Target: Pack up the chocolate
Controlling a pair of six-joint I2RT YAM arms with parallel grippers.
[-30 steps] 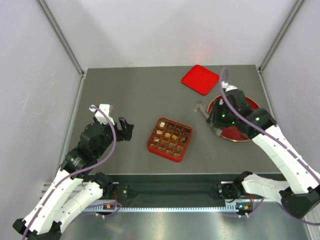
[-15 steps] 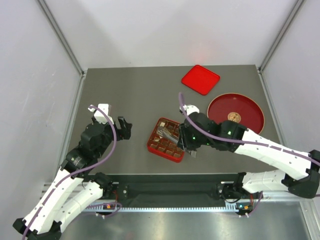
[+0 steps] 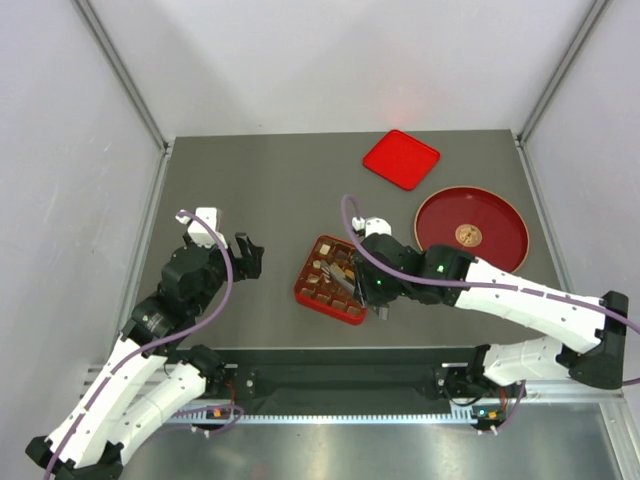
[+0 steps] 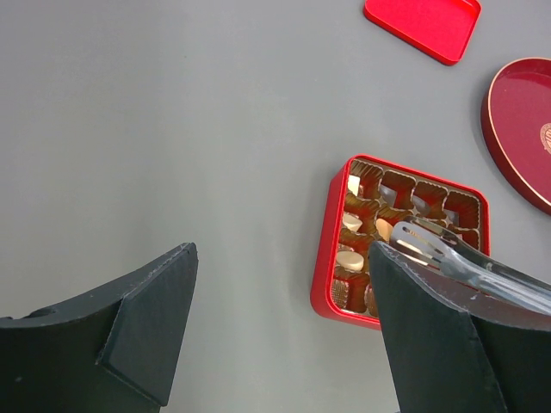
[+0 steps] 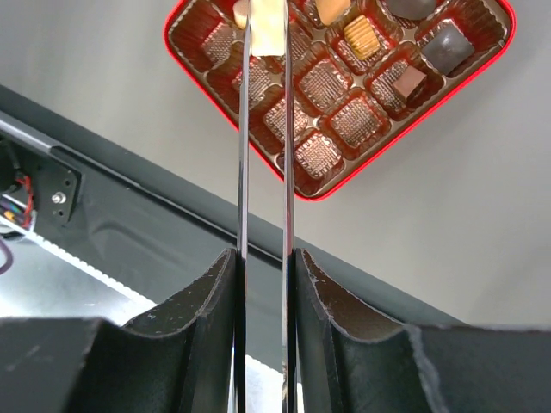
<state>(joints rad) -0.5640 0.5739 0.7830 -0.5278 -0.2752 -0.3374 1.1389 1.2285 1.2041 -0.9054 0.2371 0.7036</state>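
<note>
The tray point(image 5: 317, 196) runs off the right wrist view's top edge, and so does the cream piece point(image 5: 267, 19) over its far cells between the tongs point(image 5: 242, 155) (only its lower part shows). In the left wrist view a finger point(image 4: 439, 335) of the left gripper point(image 4: 282, 258) hides the tray's near right corner. From above, the brown spot point(image 3: 466, 234) on the plate point(image 3: 497, 214) right of the tray is too small to tell.

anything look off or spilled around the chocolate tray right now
Nothing spilled or broken. The red tray sits at an angle to the table edge, and so does the lid. No chocolate lies on the round plate, and several tray cells are empty. The right claw grips tongs over the tray.
</note>
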